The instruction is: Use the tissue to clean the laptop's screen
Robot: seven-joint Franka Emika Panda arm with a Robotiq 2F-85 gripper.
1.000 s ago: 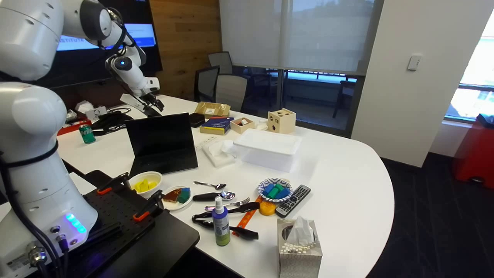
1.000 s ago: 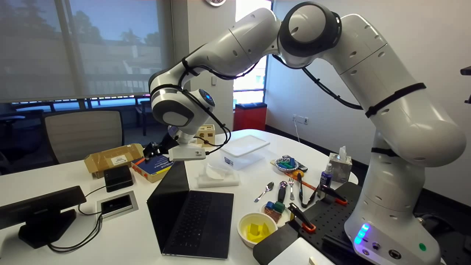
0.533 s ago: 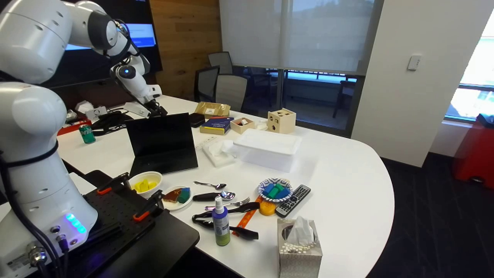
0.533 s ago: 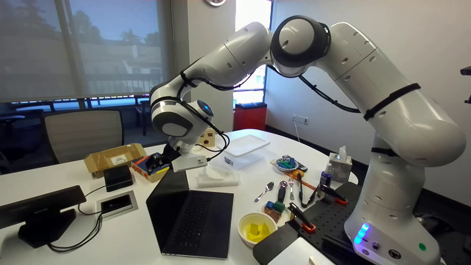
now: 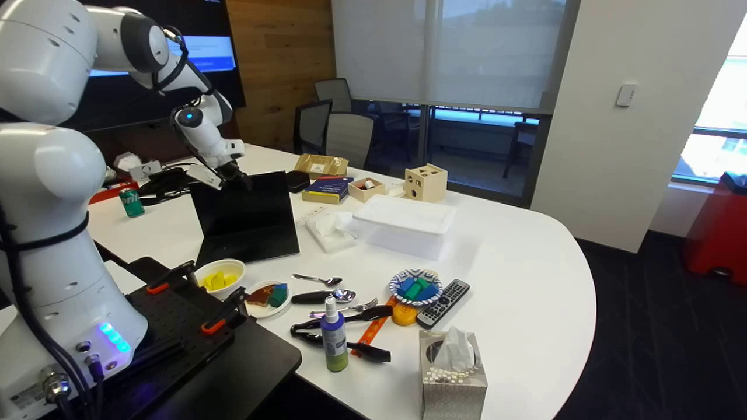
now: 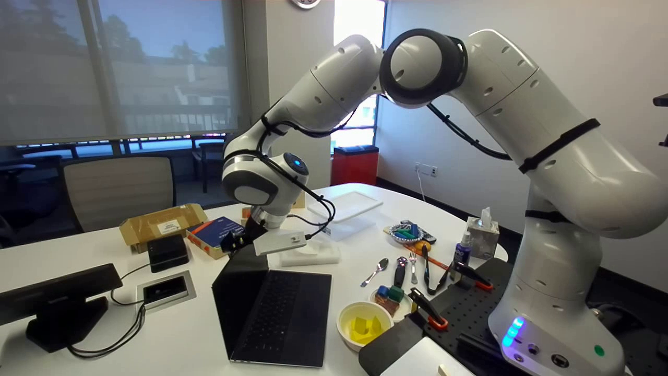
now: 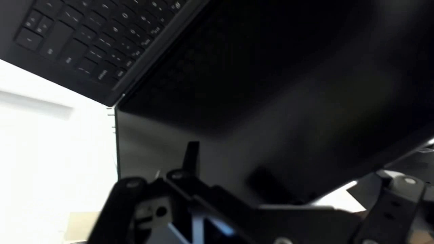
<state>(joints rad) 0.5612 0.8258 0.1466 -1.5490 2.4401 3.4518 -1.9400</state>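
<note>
The black laptop stands open, its dark screen (image 5: pixel 245 201) tilted up; the screen also shows in the other views (image 6: pixel 237 303) (image 7: pixel 305 101). My gripper (image 5: pixel 240 177) is at the screen's upper edge, also in an exterior view (image 6: pixel 234 244). In the wrist view my fingers (image 7: pixel 288 161) are spread apart with nothing between them, over the screen face, which shows a dark reflection. I cannot tell whether they touch it. A white tissue pack (image 5: pixel 331 231) (image 6: pixel 310 254) lies beside the laptop. A patterned tissue box (image 5: pixel 452 382) (image 6: pixel 482 237) has a white tissue (image 5: pixel 456 350) sticking out.
A lidded clear box (image 5: pixel 405 224), a blue book (image 6: pixel 216 235) and a cardboard box (image 6: pixel 164 224) stand beyond the laptop. A bowl of yellow pieces (image 6: pixel 364 325), a spoon (image 6: pixel 374 271), tongs (image 5: pixel 344 332) and a spray bottle (image 5: pixel 334 335) are nearer the robot base.
My gripper has come down and slightly sideways to the top of the laptop screen. The tissue pack, tissue box and other table items have not moved.
</note>
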